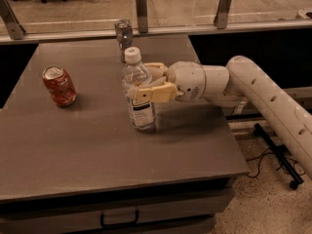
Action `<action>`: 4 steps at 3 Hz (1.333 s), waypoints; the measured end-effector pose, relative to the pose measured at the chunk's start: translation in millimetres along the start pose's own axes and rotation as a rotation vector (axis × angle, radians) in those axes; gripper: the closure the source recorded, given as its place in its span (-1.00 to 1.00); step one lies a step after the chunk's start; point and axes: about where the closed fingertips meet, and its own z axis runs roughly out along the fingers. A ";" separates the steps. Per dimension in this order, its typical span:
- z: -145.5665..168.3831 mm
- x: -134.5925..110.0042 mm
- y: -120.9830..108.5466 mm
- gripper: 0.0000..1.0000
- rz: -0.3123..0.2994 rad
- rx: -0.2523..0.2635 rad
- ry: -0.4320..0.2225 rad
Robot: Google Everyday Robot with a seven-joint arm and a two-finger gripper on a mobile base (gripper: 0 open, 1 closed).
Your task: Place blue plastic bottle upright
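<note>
**Blue plastic bottle stands upright at mid-table, with the gripper opening around it**

Nearest the camera, a drawer front with a dark handle sits under the front edge of the grey table. The front half of the tabletop is bare.

Farther in, around the middle of the table, the blue plastic bottle stands with its white cap at the top and its white label with a dark text block facing forward. Its base appears to rest on the tabletop, though the view does not settle whether the full weight is down.

The gripper reaches in from the right and is opening around the bottle at mid-height. One pale finger crosses the bottle's front just above the label, and the other lies behind its shoulder. The white arm runs back from the wrist to the right, past the table's edge and out of the picture.

To the left of the bottle and well apart from it, a red soda can stands upright near the table's left side. Behind the bottle, close to the far edge, stands a silver can.

Beyond the table a low rail carries metal posts with clear panels between them. On the floor to the right lie a black stand and a cable.
</note>
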 end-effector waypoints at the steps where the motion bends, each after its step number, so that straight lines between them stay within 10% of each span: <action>1: -2.6 2.3 -0.7 -0.26 -0.018 -0.024 -0.027; 3: -11.9 2.9 1.6 -1.00 -0.042 -0.033 -0.035; 4: -14.8 1.7 3.0 -1.00 -0.049 -0.033 -0.030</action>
